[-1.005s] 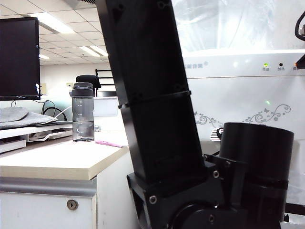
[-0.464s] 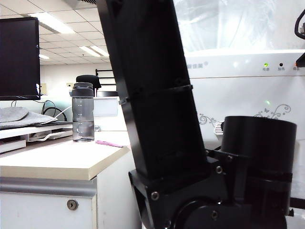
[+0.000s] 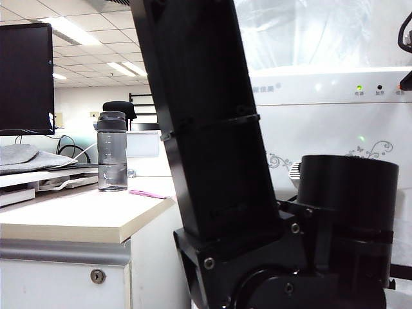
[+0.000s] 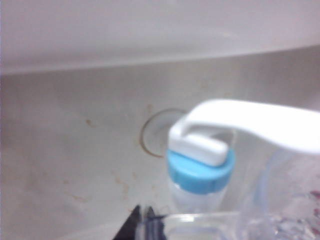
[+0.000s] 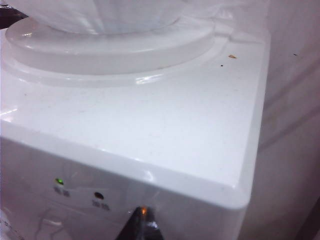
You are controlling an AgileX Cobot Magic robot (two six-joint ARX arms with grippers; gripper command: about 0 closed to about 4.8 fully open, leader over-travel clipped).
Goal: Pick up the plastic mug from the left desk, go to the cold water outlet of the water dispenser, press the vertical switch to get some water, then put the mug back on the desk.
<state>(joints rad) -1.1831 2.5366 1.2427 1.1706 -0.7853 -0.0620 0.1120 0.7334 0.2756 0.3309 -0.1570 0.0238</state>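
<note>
L gripper (image 4: 145, 225), jaws closed narrow, holds the plastic mug (image 4: 250, 225) by its rim right under the cold water outlet (image 4: 201, 170), w/ the vertical switch (image 4: 255, 125) just above the mug. R gripper (image 5: 142, 225) hangs over the water dispenser (image 5: 150, 130) top; it's closed. Left desk tabletop (image 3: 77, 219) carries a grey bottle (image 3: 112, 152).

Office: monitor (image 3: 26, 77) on desk (image 3: 77, 219), ceiling strip lights (image 3: 71, 29), swivel chair (image 3: 119, 109), water dispenser (image 3: 322, 116).
</note>
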